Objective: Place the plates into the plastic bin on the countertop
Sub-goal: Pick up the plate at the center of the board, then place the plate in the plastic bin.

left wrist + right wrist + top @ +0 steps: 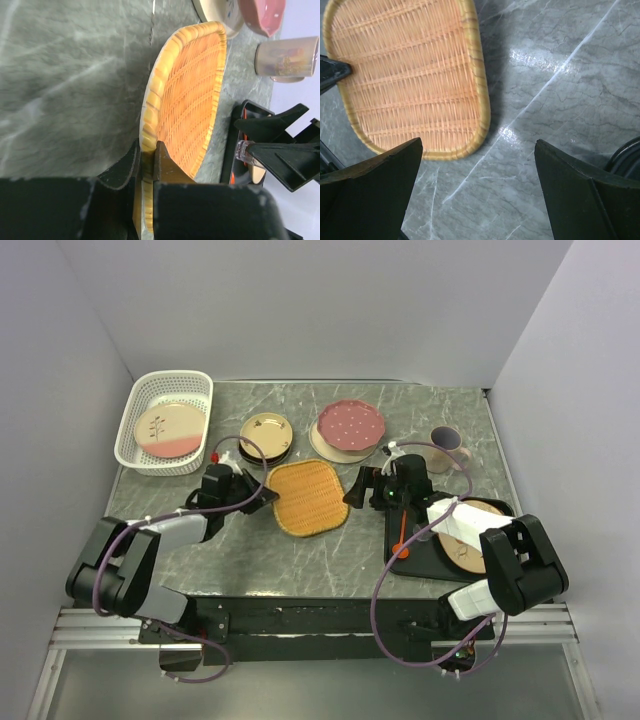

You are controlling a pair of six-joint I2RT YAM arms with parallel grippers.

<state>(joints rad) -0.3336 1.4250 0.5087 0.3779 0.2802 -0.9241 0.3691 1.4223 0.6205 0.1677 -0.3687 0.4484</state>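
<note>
The white plastic bin stands at the far left corner of the countertop. Inside it lies one plate, the pink-and-cream plate with a small sprig drawn on it. It lies flat on the bottom of the bin.

The other plates are outside the bin. The small tan plate sits on top of a dark brown plate, just right of the bin. Further right, the pink polka-dot plate rests on a cream plate, and a mug stands near them. A black tray lies at the right side. It holds a pale plate, partly hidden by the right arm, and a thin orange object that I cannot identify.

The orange woven plate, squarish with rounded corners, is in the middle of the countertop, between the two grippers. The left gripper is closed tightly on the rim of this plate: one finger is above the rim and one is below it. Whether the plate is raised from the surface, I cannot tell.

The right gripper has its jaws fully apart and holds nothing. Its fingers hang over the near corner of the woven plate and the bare countertop beside it, without touching the plate.
</note>
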